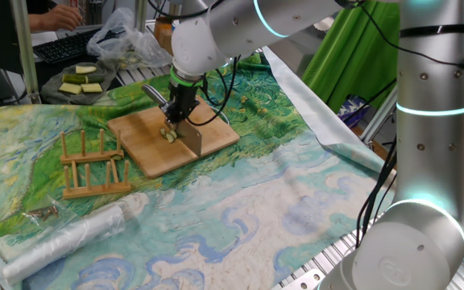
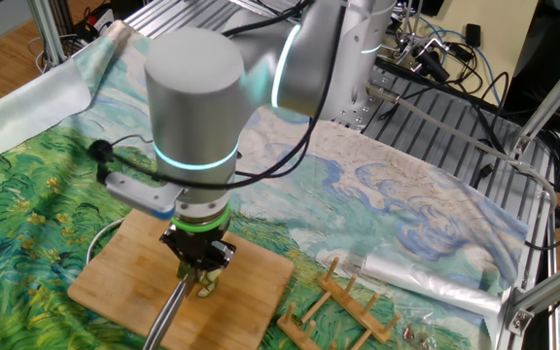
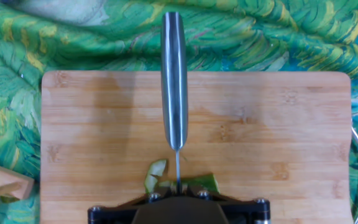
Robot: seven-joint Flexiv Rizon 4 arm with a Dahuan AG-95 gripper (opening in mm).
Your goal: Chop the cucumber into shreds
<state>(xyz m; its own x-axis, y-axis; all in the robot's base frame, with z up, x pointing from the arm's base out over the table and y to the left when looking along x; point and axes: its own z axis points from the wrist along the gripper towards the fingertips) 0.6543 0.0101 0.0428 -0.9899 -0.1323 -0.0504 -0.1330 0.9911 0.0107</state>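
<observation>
The black two-finger gripper [image 1: 180, 110] is clamped on a steel-handled knife [image 3: 174, 81], blade edge down on the rectangular wooden cutting board [image 3: 278, 124]. Chunky pale-green cucumber pieces with dark rims [image 3: 156, 175] lie at the blade, mid-board.

A painted cloth [image 1: 240, 201] covers the metal-framed table [image 2: 474, 107].

One fixed view looks across the table from a distance, the other from another side, closer. The hand view looks straight down, close; all share the wooden board [image 1: 163, 149].
</observation>
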